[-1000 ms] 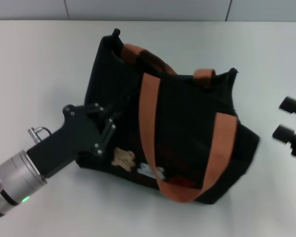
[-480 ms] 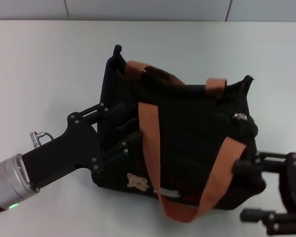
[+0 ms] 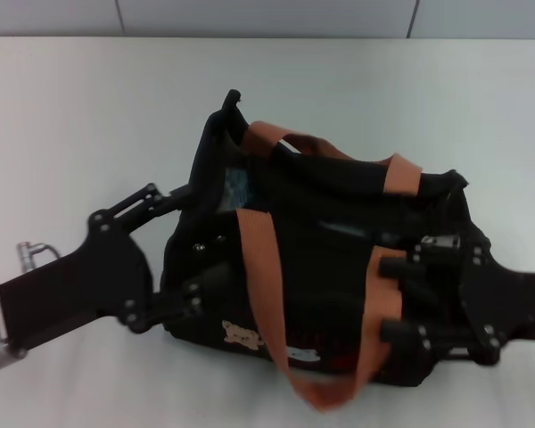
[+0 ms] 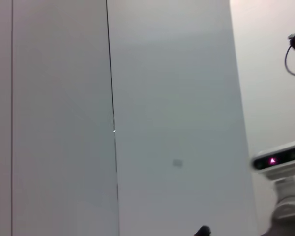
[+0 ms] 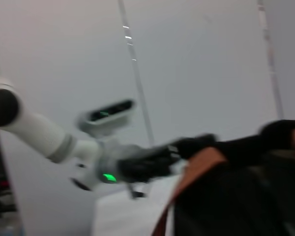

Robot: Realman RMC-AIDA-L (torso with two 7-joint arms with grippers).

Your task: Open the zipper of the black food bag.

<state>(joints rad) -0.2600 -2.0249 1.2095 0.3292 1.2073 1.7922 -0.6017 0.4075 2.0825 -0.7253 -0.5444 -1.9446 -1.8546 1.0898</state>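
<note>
White table (image 3: 71,116) holds one black food bag (image 3: 330,267), two grippers flanking it.

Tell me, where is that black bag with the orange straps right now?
In the head view, the black food bag sits mid-table, squeezed between the left gripper at its left end and the right gripper at its right end.

The black food bag (image 3: 321,267) is soft and boxy, with two orange-brown straps and little animal patches on its front. It stands on the bench, turned at an angle. Its top gapes at the left end, and the zipper is too dark to make out.
</note>
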